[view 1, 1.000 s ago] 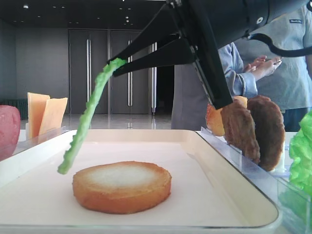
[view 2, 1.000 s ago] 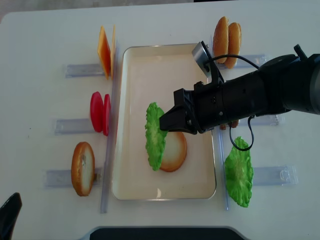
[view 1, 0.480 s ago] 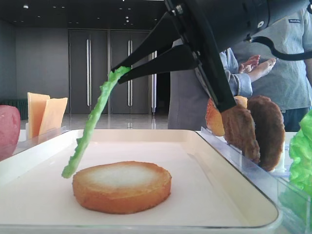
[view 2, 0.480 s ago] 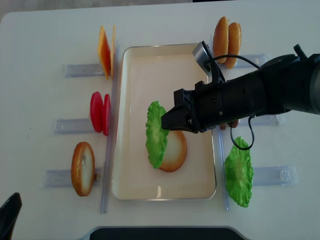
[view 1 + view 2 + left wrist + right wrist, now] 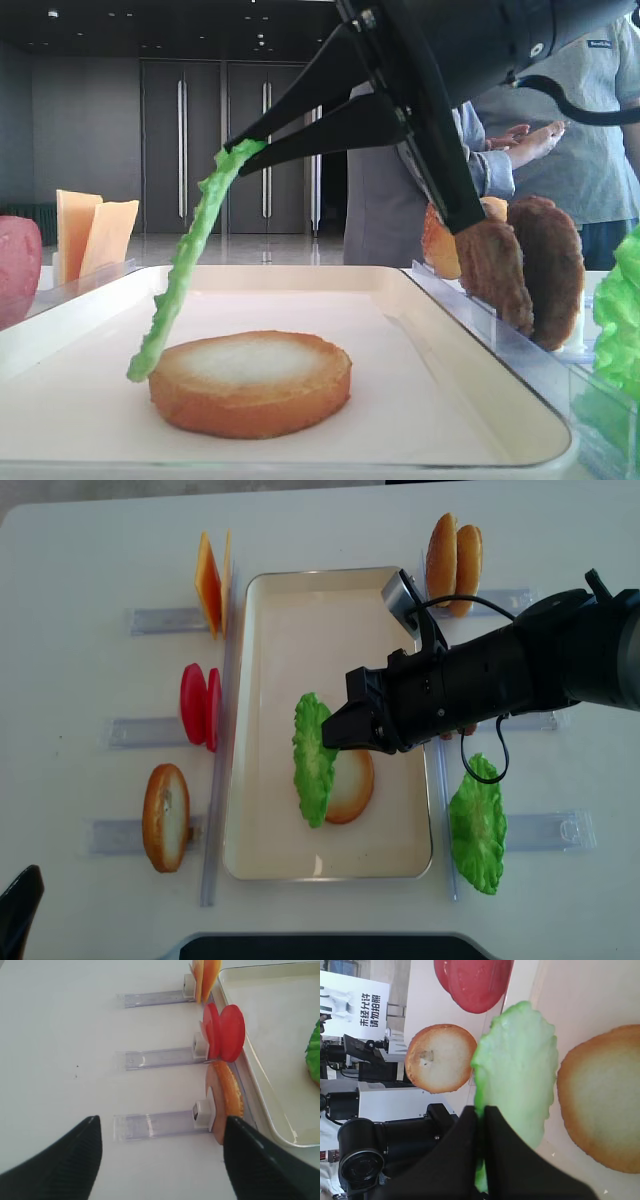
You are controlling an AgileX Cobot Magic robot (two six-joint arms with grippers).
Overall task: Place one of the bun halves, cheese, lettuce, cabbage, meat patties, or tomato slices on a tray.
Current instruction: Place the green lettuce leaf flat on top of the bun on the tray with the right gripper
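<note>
The lettuce [image 5: 314, 757] hangs pinched by its upper edge, draped down over the tray [image 5: 270, 620] with its lower tip at the nine o'clock rim of the bun half [image 5: 352, 785] lying flat there. Thin, ruffled and clearly floppy: in the low view it bows under its own weight, so it looks very light and soft. An edge pinch seems the only sensible hold, and it will likely flop wherever it is let go.

The right gripper [image 5: 245, 152] has its slim black jaws closed on that edge; the wrist view confirms it, leaf squeezed between them. The bun half is a stiff, toasted disc with a pale matte face, a steady base.

Outward now: at three o'clock of the tray, rough dark meat patties [image 5: 522, 268] stand on edge in a clear holder; at nine o'clock, glossy red tomato slices [image 5: 201, 706]; at eleven, flat stiff cheese [image 5: 210, 582]. The left gripper [image 5: 160, 1160] waits beside the tray with its jaws wide apart, holding nothing.
</note>
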